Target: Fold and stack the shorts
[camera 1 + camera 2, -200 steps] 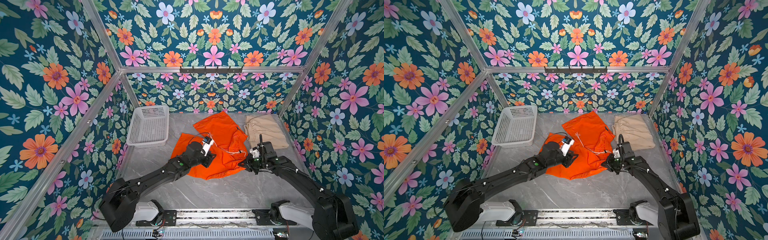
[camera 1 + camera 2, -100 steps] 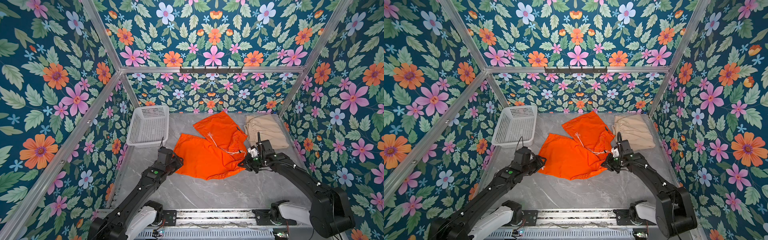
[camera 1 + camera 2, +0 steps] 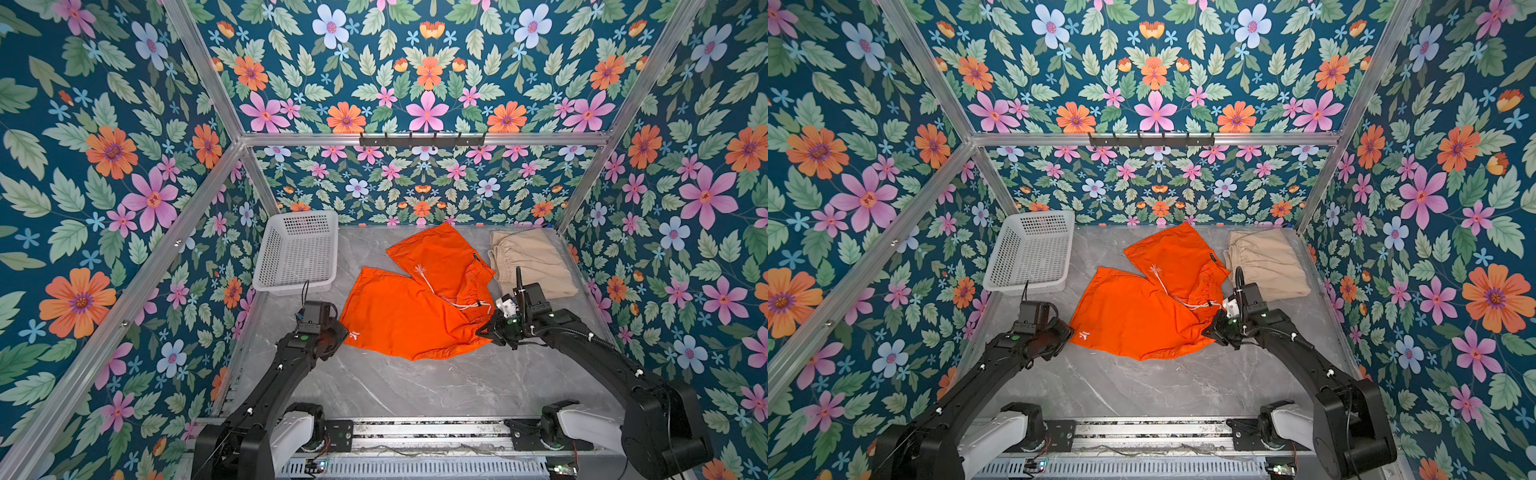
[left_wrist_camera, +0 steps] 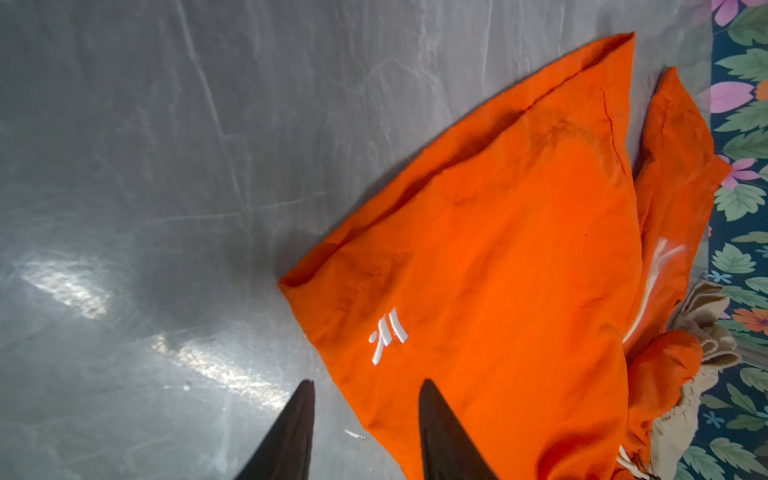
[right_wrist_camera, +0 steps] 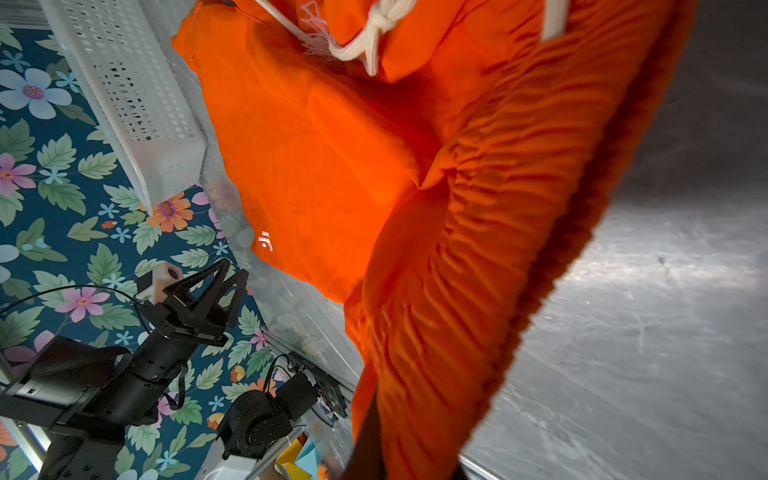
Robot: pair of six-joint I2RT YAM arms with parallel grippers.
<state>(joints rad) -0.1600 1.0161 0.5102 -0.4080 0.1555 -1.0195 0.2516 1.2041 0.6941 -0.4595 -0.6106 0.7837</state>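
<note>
Top views: marble tabletop (image 3: 415, 386), floral walls (image 3: 104, 166), orange shorts (image 3: 399, 320).

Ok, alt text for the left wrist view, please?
Bright orange shorts lie spread on a grey marble table, a small white logo near one corner. The left gripper is poised at that corner's edge, jaws apart and empty. Crumpled beige shorts show beyond the orange pair, by the floral wall.

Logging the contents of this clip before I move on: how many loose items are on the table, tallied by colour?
Orange: 1, the orange shorts
Beige: 1, the beige shorts
White: 1, the white basket
Total: 3
</note>
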